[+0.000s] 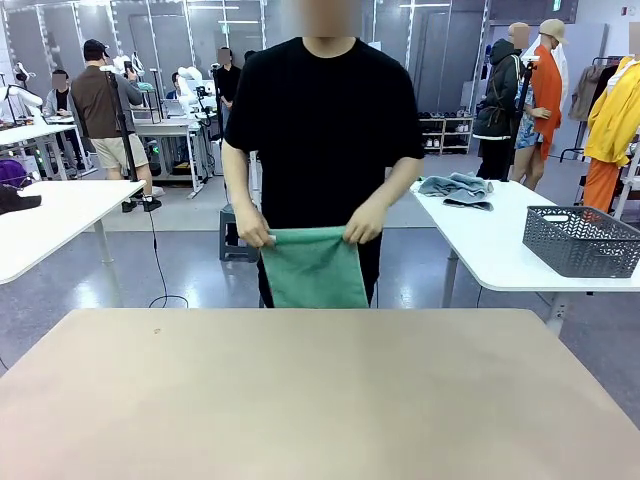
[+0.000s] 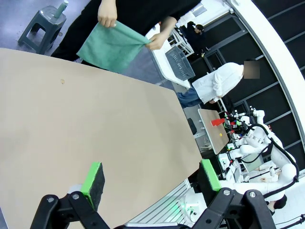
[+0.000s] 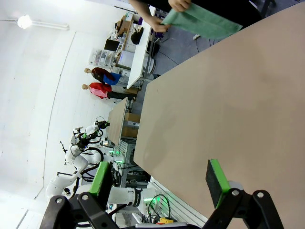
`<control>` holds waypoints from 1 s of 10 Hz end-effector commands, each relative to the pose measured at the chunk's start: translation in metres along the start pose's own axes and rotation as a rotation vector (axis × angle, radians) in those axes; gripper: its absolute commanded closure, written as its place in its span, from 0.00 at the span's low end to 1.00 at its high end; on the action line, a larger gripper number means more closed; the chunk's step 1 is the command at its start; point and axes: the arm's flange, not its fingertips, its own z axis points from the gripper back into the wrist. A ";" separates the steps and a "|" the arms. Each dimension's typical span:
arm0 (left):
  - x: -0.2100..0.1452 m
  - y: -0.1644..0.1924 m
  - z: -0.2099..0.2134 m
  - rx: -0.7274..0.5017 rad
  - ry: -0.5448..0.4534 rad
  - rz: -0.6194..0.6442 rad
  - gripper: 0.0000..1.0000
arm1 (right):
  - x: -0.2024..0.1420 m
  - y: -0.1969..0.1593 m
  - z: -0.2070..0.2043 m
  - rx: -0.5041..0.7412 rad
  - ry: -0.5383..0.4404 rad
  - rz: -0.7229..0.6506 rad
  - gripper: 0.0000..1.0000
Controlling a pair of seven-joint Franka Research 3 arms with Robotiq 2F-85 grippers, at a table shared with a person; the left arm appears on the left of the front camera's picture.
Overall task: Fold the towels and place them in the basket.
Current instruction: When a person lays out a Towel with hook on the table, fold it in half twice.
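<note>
Barely begun, by the look of it

Green towel [image 1: 313, 267] hangs in the air just past the far edge of the beige table [image 1: 320, 400]. The person holds it up, one hand [image 1: 254, 235] on an upper corner and the other hand [image 1: 364, 226] on the opposite corner. It may already be doubled over; the layers cannot be counted.

Blue-grey towel [image 1: 457, 188] lies crumpled and unfolded on the white side table [image 1: 490, 250] off to the robot's right. Basket [image 1: 583, 240] stands on that same side table, nearer the camera and well apart from the crumpled towel. No cloth shows above its rim.

Judgement: nothing placed yet. Both placements are left, all of the blue-grey fold, and at least part of the green one.

Left gripper [image 2: 151, 177]: jaws spread wide, nothing between the green pads, hovering over bare tabletop. Right gripper [image 3: 159, 177]: likewise wide apart and empty above the table.

Views compared:
- Front view gives the layout of both towels and the basket, and the hands square-on.
- Left wrist view takes the green towel [image 2: 112, 45] at a slant, with the basket [image 2: 178, 62] beyond the person's arm and a grey stool [image 2: 45, 26] on the floor.
- Right wrist view brings the towel [image 3: 202, 21] close to the table's far edge; touching or just clear, cannot tell
</note>
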 end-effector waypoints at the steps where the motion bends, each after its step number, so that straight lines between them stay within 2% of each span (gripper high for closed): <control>1: 0.000 0.000 -0.001 -0.016 -0.007 -0.016 0.00 | 0.000 0.000 0.000 0.010 -0.001 0.002 0.00; 10: 0.000 0.000 -0.001 -0.016 -0.007 -0.016 0.00 | 0.000 0.000 0.000 0.010 -0.001 0.002 0.00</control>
